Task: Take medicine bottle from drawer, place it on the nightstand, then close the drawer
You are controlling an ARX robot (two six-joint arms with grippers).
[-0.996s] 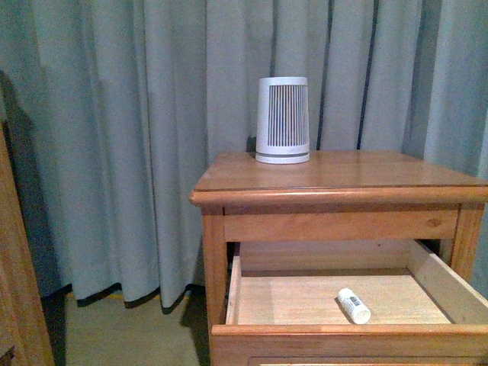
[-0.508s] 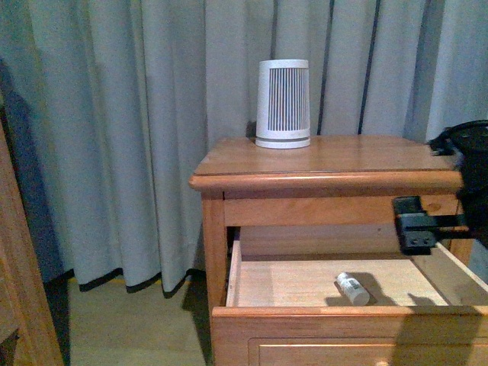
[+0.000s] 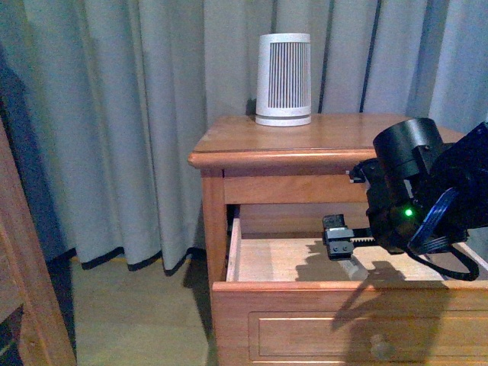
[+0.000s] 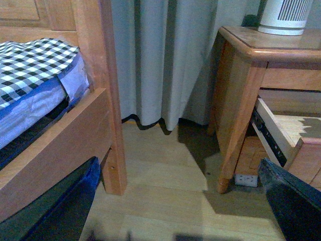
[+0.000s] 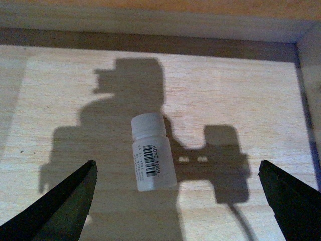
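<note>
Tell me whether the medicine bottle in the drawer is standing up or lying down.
Lying down. The right wrist view shows the bottle on its side on the floor of the drawer, barcode label facing up.

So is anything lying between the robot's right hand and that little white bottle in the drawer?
No. The right wrist view shows only bare, shadowed drawer floor around the medicine bottle, with the open right hand spread to either side of it.

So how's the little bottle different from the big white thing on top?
The medicine bottle lies on its side in the drawer; the ribbed device stands upright on the nightstand. The bottle is much smaller than the device. The bottle has a barcode label; the device has dark stripes. Both are white.
</note>
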